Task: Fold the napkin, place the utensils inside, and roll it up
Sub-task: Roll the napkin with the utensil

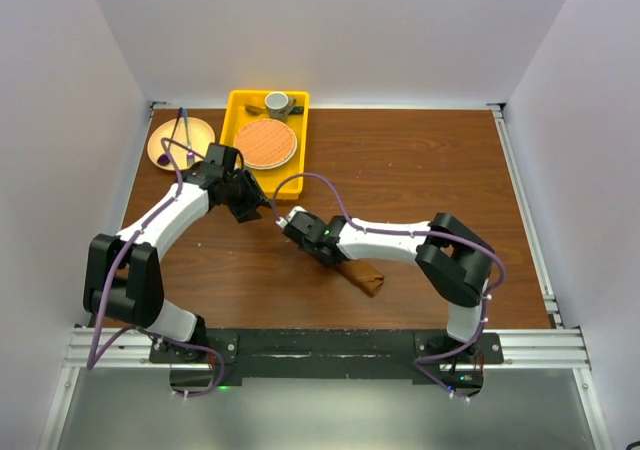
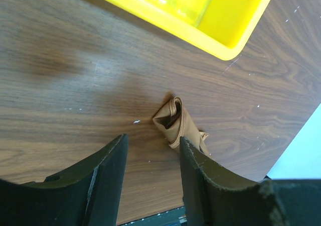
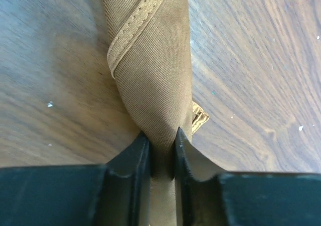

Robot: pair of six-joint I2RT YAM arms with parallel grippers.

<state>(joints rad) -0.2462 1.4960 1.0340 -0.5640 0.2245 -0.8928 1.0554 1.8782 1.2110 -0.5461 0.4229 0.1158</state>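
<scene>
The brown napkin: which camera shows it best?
The right wrist view: the napkin fills the frame, hem stitching sharp, pinched in the right gripper. The left wrist view shows its rolled end, small, beyond the open left gripper. The top view shows only one brown end under the right arm.

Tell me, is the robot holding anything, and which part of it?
The right gripper pinches the rolled napkin across its narrowed part, between its jaws. The left gripper holds nothing, jaws apart.

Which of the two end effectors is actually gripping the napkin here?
The right end effector: it is closed tight on the rolled brown napkin. The left end effector hangs open above the table, holding nothing.
</scene>
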